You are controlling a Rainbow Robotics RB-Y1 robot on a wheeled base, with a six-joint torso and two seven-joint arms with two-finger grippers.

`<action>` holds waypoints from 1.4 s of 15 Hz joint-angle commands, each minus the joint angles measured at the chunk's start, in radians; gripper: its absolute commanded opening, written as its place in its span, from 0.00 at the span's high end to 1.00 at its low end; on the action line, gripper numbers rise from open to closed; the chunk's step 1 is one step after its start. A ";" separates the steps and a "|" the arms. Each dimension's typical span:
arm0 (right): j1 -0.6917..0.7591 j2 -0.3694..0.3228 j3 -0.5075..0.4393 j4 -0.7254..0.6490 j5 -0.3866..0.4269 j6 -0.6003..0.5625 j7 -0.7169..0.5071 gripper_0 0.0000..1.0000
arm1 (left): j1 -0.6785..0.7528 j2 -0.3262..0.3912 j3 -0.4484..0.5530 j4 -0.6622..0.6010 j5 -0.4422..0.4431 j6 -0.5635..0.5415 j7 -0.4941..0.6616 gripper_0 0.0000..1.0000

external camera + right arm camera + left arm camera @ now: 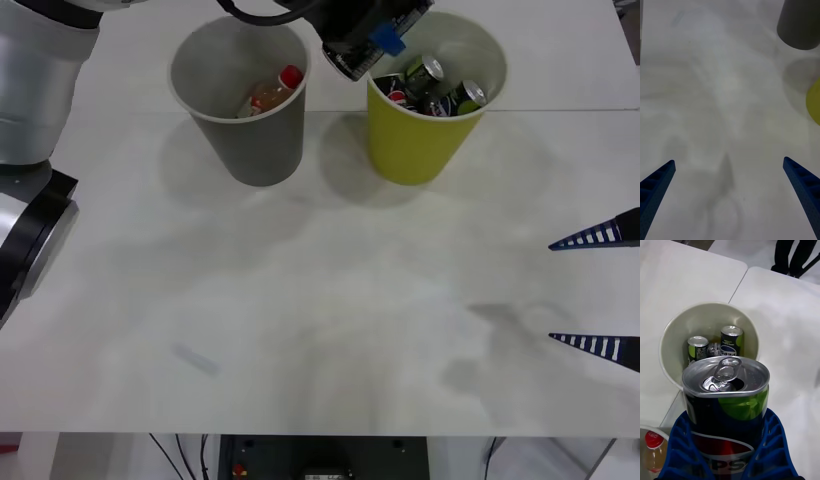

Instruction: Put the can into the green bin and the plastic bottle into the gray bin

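Can [725,405] sits clamped between the left tool's [372,48] blue fingers [765,450], held above the green bin's [420,145] rim with other cans [731,342] already lying inside. Over in the gray bin [250,140] lies the plastic bottle [272,92]. Right tool [598,290] hangs spread wide above the bare worktop [300,320].

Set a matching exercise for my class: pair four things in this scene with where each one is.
1. plastic bottle
2. can
3. right gripper
4. gray bin

A. open, low over the table's right side
B. left of the green bin
C. inside the gray bin
D. held in the left gripper, above the green bin

Pairs: 1-C, 2-D, 3-A, 4-B
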 commanded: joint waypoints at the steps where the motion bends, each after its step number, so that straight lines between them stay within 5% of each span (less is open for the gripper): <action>1: 0.000 0.000 0.000 0.000 0.000 0.000 0.000 0.00 | -0.054 -0.037 -0.039 0.066 0.004 0.000 0.002 1.00; 6: 0.000 0.000 0.000 0.000 0.000 0.000 0.000 0.00 | -0.074 -0.081 -0.045 0.195 0.010 0.092 0.002 1.00; 10: 0.000 0.000 0.000 0.000 0.000 0.000 0.000 0.00 | -0.140 -0.070 -0.192 0.310 0.044 0.261 0.006 1.00; 21: 0.000 0.000 0.000 0.000 0.000 0.000 0.000 0.00 | -0.187 -0.074 -0.359 0.496 0.127 0.622 0.103 1.00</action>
